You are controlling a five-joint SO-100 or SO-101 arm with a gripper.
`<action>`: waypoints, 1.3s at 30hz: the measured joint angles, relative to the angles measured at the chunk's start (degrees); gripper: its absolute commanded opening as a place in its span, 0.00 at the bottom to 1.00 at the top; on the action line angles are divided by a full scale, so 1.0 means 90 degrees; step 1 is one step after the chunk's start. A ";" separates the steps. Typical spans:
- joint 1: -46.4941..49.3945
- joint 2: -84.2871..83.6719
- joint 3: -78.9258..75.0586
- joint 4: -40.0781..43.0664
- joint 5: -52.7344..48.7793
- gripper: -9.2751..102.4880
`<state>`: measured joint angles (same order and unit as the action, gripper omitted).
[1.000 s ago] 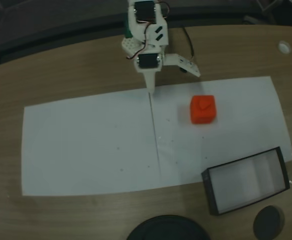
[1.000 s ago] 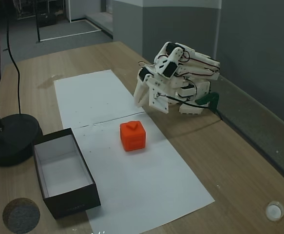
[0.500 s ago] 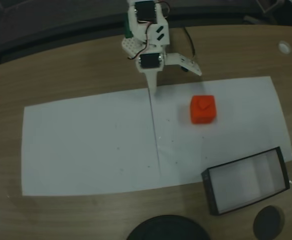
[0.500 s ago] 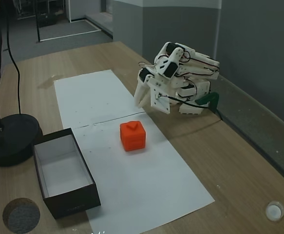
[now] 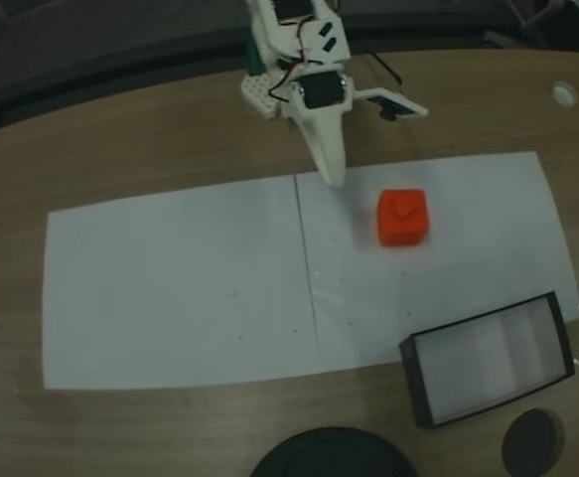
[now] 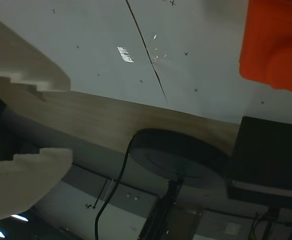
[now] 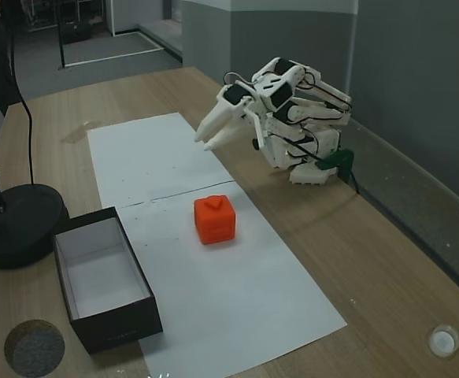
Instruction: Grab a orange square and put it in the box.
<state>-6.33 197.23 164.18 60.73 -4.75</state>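
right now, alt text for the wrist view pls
An orange cube sits on white paper at upper right, apart from the pale, open hand at left. Past the paper's edge lie wood table, a round black base and a black box.

My gripper point(image 5: 363, 139) is showing white. Beside it, the orange square point(image 5: 402, 218) is glowing bright orange-red on white paper point(image 5: 180, 288); the box point(image 5: 489, 360) is showing black walls, white floor.

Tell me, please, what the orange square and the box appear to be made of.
The orange square looks like matte moulded or printed plastic: uniform colour, rounded edges, no gloss. The box looks like thin cardboard, black outside and white inside, with thin, straight walls.
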 measured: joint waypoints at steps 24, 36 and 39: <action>-0.2324 -0.7871 -0.4473 0.1211 0.1123 0.33; -0.2344 -0.9912 -0.5322 0.1211 0.0605 0.33; -0.2344 -1.0117 -0.5605 0.1211 0.0605 0.35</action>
<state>-27.42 106.17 113.73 71.63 0.70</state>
